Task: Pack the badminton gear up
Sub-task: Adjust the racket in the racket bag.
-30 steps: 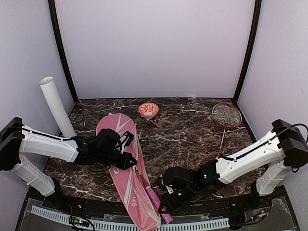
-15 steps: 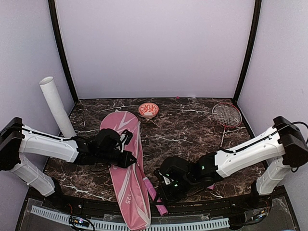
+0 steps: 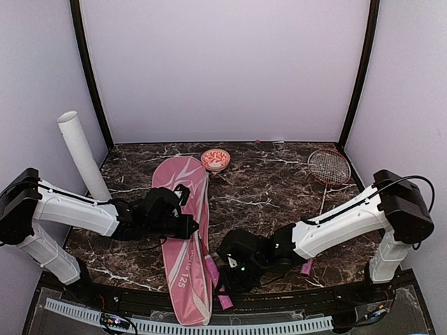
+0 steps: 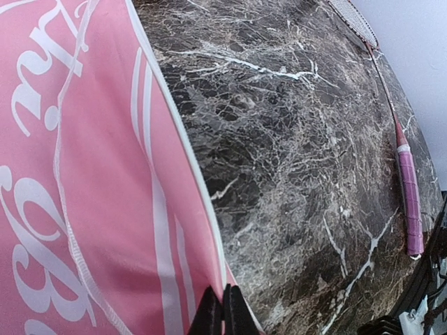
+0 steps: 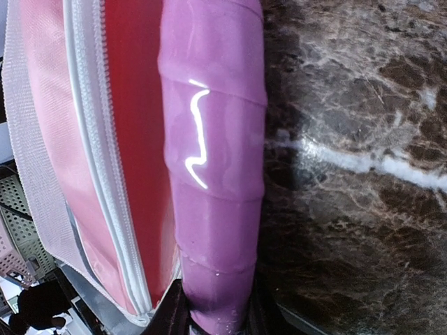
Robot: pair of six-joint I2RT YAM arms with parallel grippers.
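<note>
The pink racket cover (image 3: 183, 272) lies flat on the worktop (image 3: 269, 192), its long axis running 12 to 6 o'clock, with the broad end toward 12 and the narrow end past the near edge. A pink handle (image 5: 213, 174) lies along its open zip at 5 o'clock; the rest of that racket is hidden. The left end effector (image 4: 222, 314) is pinched tight on the cover's right edge. The right end effector (image 3: 229, 271) is closed around the handle. A second racket (image 3: 328, 166) lies at 2 o'clock, a white tube (image 3: 82, 155) leans at 10, and a bowl (image 3: 215, 159) sits at 12.
</note>
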